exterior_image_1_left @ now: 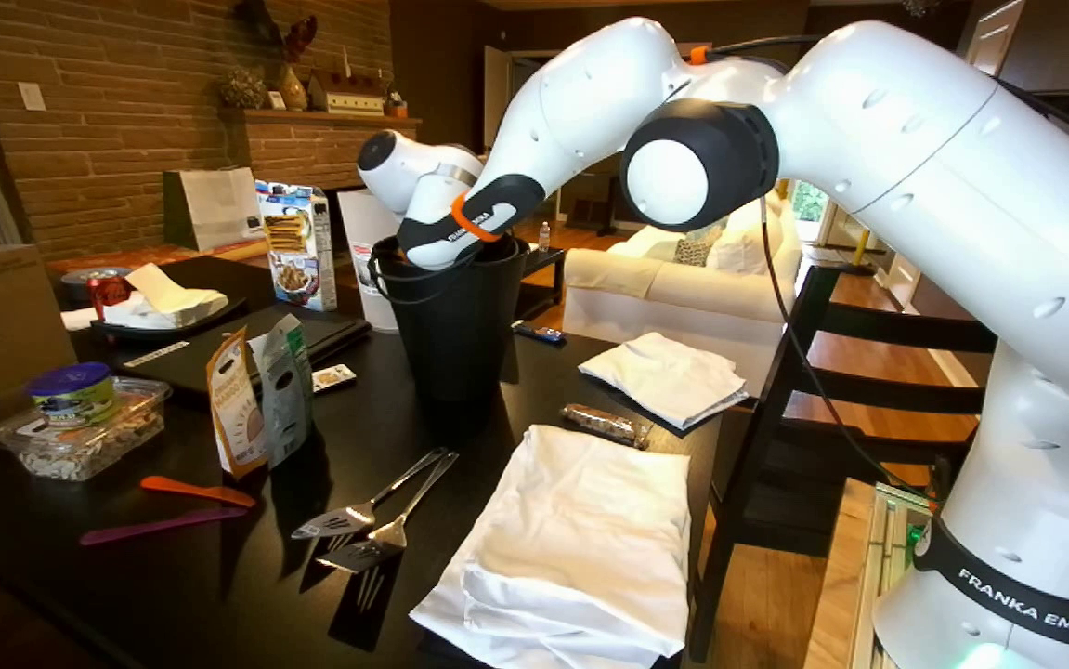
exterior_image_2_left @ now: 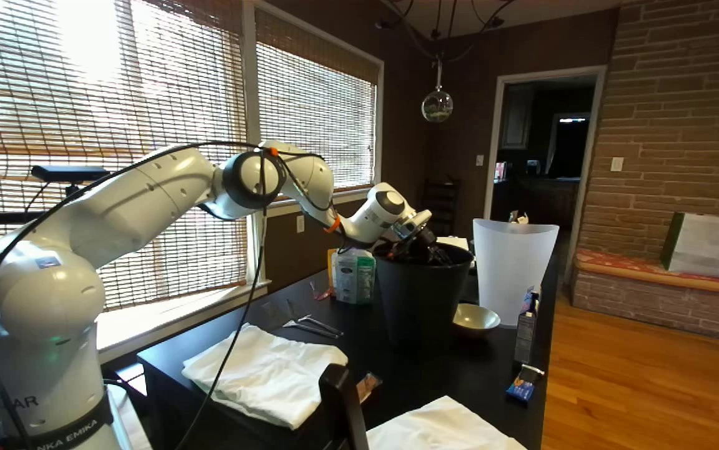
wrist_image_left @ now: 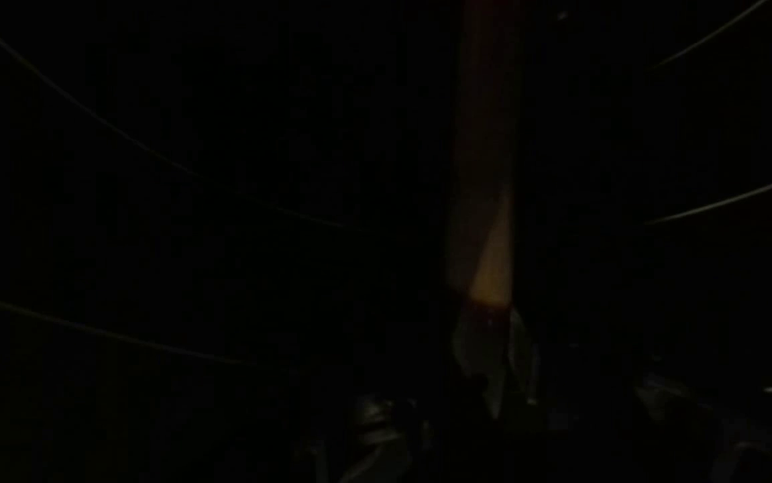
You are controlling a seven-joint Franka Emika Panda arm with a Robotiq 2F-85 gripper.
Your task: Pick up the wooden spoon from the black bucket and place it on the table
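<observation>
Gripper (exterior_image_2_left: 439,252) is poking into the black bucket (exterior_image_2_left: 418,303); wooden handle (wrist_image_left: 489,261) is showing. Can't tell if jaws are gaping or gripping it.

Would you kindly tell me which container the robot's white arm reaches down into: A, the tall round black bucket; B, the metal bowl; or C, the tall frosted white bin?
A: in both exterior views, the white arm dips into the mouth of the black bucket.
</observation>
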